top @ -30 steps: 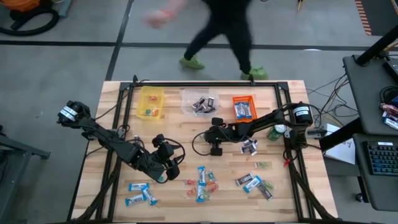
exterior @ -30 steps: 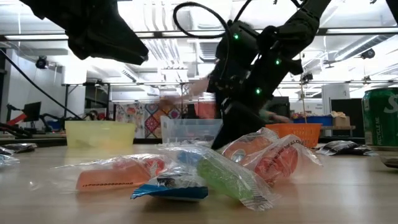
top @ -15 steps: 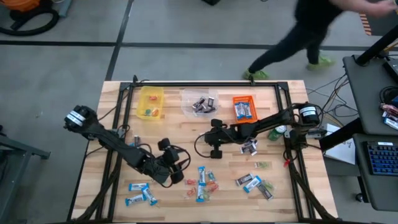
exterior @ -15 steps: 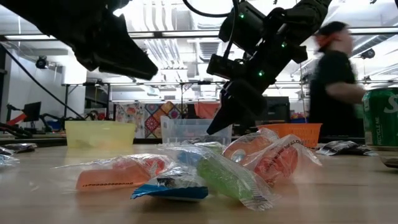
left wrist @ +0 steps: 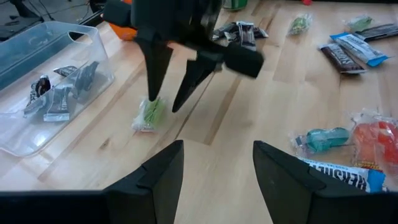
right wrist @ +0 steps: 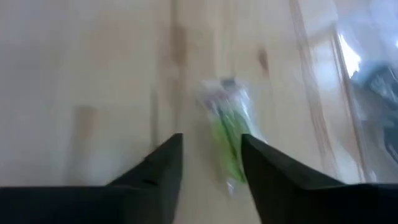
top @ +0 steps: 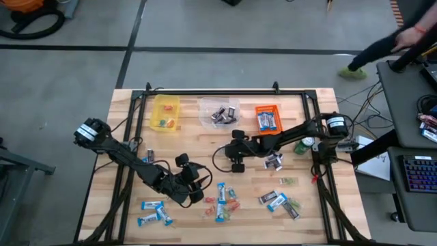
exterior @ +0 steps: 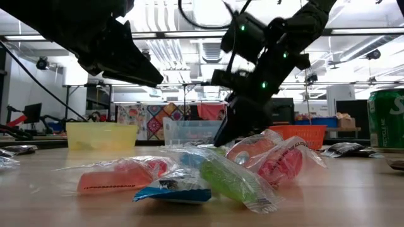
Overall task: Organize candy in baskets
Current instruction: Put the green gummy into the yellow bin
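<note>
I see my right gripper [left wrist: 171,102] near the middle of the light wooden slatted table [top: 198,140], just in front of the clear rectangular plastic bin [top: 218,113]. Its two dark fingers stand apart and point down, and a small green wrapped sweet [left wrist: 150,114] lies on the wood at their tips; I cannot tell whether either finger touches it, but it is not clamped. In the right wrist view that green sweet [right wrist: 229,144] shows between the fingers, flat on the wood.

My left gripper [top: 198,191] sits lower on the table, beside the loose cluster of red, blue-and-white and green wrapped pieces [top: 222,197]. Its fingers [left wrist: 158,177] are spread and hold nothing.

The clear bin holds a few dark wrapped pieces [left wrist: 59,99]. The yellow rectangular plastic bin [top: 166,113] to its left holds some small red, orange and green pieces. The orange rectangular plastic bin [top: 268,117] to its right holds blue-and-white bars. More blue-and-white bars [top: 153,212] lie near the table's front left, and mixed bars [top: 278,201] at the front right. A green can [top: 302,145] stands near the right arm.
</note>
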You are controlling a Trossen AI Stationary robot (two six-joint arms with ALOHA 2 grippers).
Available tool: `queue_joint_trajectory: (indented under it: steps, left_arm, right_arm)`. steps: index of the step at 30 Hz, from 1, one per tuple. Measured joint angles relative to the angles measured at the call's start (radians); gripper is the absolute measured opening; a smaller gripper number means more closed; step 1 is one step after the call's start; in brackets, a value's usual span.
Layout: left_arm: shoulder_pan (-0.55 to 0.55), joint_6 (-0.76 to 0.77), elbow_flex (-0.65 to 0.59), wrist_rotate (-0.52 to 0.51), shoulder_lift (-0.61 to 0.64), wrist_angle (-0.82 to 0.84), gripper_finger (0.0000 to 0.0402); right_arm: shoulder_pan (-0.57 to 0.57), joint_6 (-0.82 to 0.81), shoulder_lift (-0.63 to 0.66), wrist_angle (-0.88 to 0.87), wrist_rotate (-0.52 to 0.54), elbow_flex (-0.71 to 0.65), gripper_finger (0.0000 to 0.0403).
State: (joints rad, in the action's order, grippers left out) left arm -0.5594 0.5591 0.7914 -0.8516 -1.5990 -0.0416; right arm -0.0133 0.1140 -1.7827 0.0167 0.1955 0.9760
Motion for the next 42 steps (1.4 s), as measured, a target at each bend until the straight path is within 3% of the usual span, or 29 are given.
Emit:
queue_joint_trajectory:
  steps: [5,11,17,28,34,42]
  left_arm:
    - [0.0,0.0,0.0,-0.003,0.0,0.001,0.0176]
    - [0.0,-0.005,0.0,-0.004,0.001,-0.001,0.0176]
    - [0.0,-0.005,0.0,-0.005,0.001,-0.004,0.0176]
    - [0.0,-0.028,0.0,-0.006,0.002,-0.036,0.0176]
    - [0.0,-0.104,0.0,-0.005,-0.024,-0.068,0.0176]
    - [0.008,-0.358,-0.001,-0.006,-0.084,-0.141,0.0176]
  right_arm:
    - [0.009,-0.033,-0.026,0.007,0.037,0.0,0.0216]
    - [0.035,-0.079,-0.047,0.02,0.026,0.001,0.0225]
    - [0.039,-0.091,-0.062,0.03,0.003,0.002,0.0182]
    - [0.041,-0.116,-0.061,0.048,-0.063,0.005,0.0023]
    - [0.042,-0.186,-0.026,0.094,-0.202,0.005,0.001]
    - [0.05,-0.345,-0.003,0.108,-0.38,0.005,0.0009]
